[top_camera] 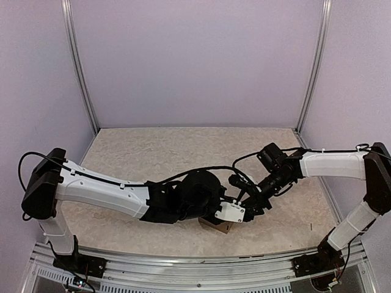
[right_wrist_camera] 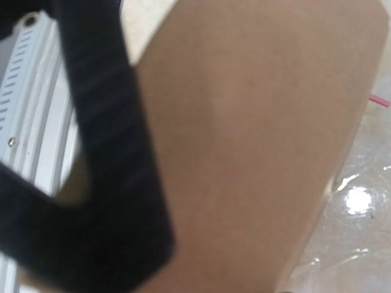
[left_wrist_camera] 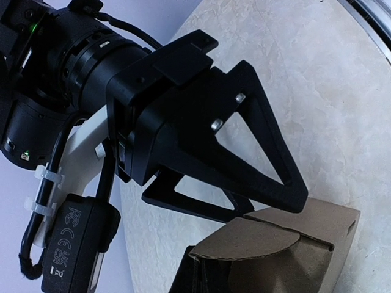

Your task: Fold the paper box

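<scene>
The paper box point(top_camera: 221, 227) is a small, partly folded brown cardboard box at the table's near middle, mostly hidden under my left wrist. In the left wrist view it point(left_wrist_camera: 305, 244) fills the bottom with a rounded tab on top, and a dark finger point(left_wrist_camera: 182, 271) of my left gripper lies against its left side. My right gripper point(top_camera: 249, 207) comes in from the right, and its fingertips point(left_wrist_camera: 293, 198) meet the box's top panel. In the right wrist view blurred cardboard point(right_wrist_camera: 244, 134) lies beside one black finger point(right_wrist_camera: 110, 152) and hides the other.
The beige mottled table point(top_camera: 153, 152) runs back to pale walls with metal corner posts point(top_camera: 79, 67). The aluminium base rail point(top_camera: 183, 268) runs along the near edge. The two arms cross close together over the box.
</scene>
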### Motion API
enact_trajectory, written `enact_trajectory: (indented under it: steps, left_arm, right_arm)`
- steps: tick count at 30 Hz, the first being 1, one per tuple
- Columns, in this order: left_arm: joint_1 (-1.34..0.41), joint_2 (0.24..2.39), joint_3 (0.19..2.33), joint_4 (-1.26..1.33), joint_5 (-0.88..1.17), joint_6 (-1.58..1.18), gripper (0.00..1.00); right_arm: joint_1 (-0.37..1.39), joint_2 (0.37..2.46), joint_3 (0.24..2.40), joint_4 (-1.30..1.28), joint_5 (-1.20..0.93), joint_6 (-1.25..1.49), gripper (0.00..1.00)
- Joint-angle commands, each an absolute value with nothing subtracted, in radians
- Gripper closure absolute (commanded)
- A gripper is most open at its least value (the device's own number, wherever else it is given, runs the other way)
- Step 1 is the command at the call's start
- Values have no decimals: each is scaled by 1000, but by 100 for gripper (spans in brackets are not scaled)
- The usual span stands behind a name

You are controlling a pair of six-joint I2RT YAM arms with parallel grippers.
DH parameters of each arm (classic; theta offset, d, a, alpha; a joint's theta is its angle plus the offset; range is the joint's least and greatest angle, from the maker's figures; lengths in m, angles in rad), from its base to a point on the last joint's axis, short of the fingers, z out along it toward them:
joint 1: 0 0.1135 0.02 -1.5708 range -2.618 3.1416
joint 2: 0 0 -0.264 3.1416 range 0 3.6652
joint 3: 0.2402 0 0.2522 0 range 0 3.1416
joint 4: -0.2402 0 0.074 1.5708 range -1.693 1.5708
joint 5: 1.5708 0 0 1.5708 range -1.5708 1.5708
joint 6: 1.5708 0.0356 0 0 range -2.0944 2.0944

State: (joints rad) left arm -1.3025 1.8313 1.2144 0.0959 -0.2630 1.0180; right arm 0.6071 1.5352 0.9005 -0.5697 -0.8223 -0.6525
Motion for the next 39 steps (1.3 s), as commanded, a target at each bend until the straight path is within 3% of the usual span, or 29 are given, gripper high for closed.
enact_trajectory:
  steps: [1,25,32,33,35,37,39]
  left_arm:
    - [-1298,1893,1153,-39,-221,1045,100]
    - [-1286,1919,1155,-47,-197,1045,100]
    - [-1301,1912,1117,-36,-207,1025,100]
    - [-1303,1910,1108,-31,-210,1023,100]
    - [-1307,1901,1087,-17,-217,1026,100]
    - [-1314,1894,1060,7,-232,1036,100]
    - [-1320,1890,1035,42,-249,1049,100]
  right_arm:
    - [619,1544,909,-560,-817,-640,45]
    - [612,1635,974,-491,-818,-473,46]
    - [581,1632,979,-613,-850,-622,43]
    - [575,1631,978,-641,-850,-653,41]
    - [548,1627,973,-677,-869,-684,27]
    - [513,1616,974,-702,-902,-701,3]
    - [483,1598,972,-718,-924,-719,0]
